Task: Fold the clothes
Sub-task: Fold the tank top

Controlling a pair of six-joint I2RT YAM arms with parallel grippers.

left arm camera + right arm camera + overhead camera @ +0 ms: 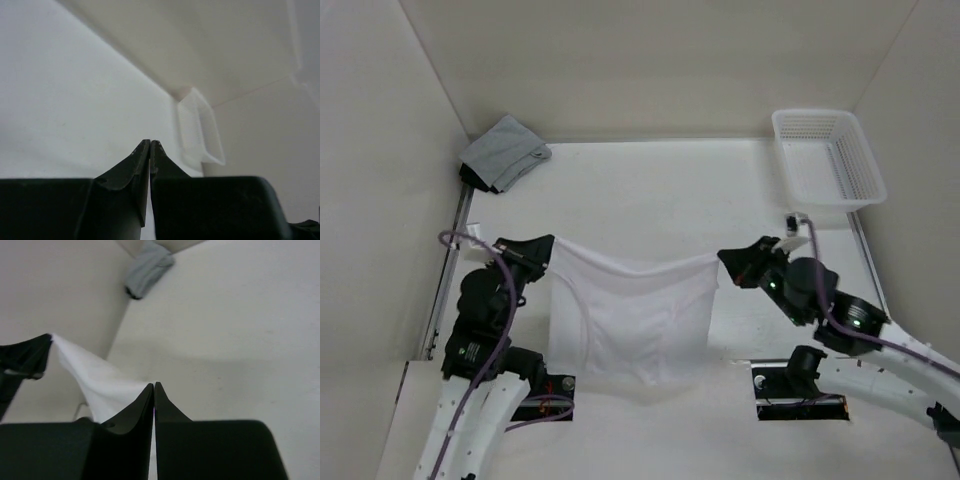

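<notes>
– White surface (650, 190), white walls all round. From above, what's being folded?
– That white garment (630, 320). It hangs spread between the arms, with its top corners pinched in the left fingers (535, 250) and the right fingers (735, 262). The lower edge trails down near the bases. The basket (820, 113) and the grey garment (505, 152) sit well apart, at the far corners.
– And the left wrist view?
– Fingers clenched tip to tip, with a white sliver of cloth between them.
– Right wrist?
– Same clench, and the cloth runs across to the other arm. To fold it well, I'd say both arms should travel together and level, laying the top edge over the lower one without letting the middle sag
</notes>
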